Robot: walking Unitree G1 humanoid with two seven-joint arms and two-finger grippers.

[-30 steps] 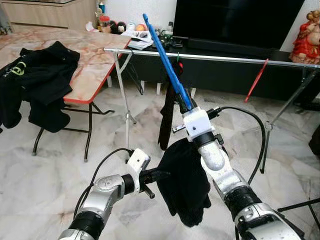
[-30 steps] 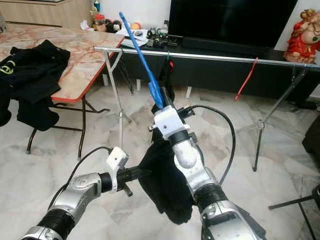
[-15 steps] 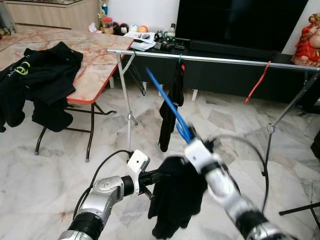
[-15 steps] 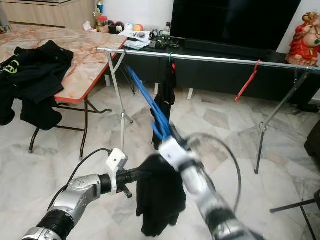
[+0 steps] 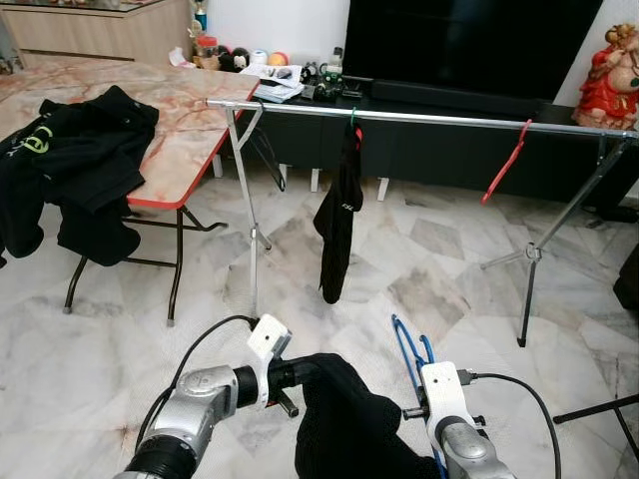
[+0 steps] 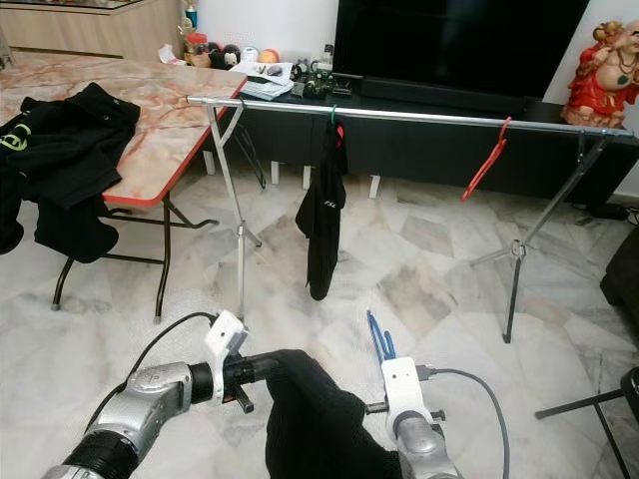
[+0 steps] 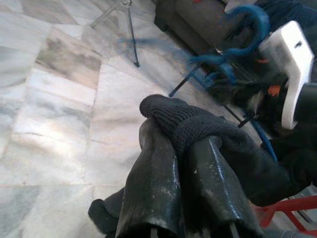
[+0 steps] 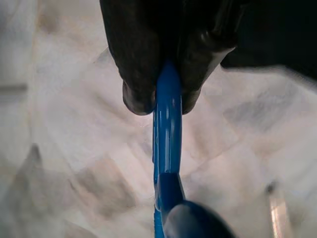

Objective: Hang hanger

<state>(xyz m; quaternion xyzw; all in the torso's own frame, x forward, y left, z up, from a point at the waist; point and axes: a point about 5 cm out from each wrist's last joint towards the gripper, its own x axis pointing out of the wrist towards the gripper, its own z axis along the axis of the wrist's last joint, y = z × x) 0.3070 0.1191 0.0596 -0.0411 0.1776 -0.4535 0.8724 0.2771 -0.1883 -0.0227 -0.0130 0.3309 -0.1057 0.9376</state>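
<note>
Blue plastic hanger, light, rigid and likely slick, sits low before the robot, pinched in the right end effector; left end effector clamps the limp black garment; best gripped near the hook.

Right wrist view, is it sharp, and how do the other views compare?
Right wrist view: soft; the floor is blurred and the blue hanger goes out of focus near the lens. Left wrist view: fingers sharp, blue hanger streaked. Left eye view: crisp, evenly lit, with glare on the rail.
</note>
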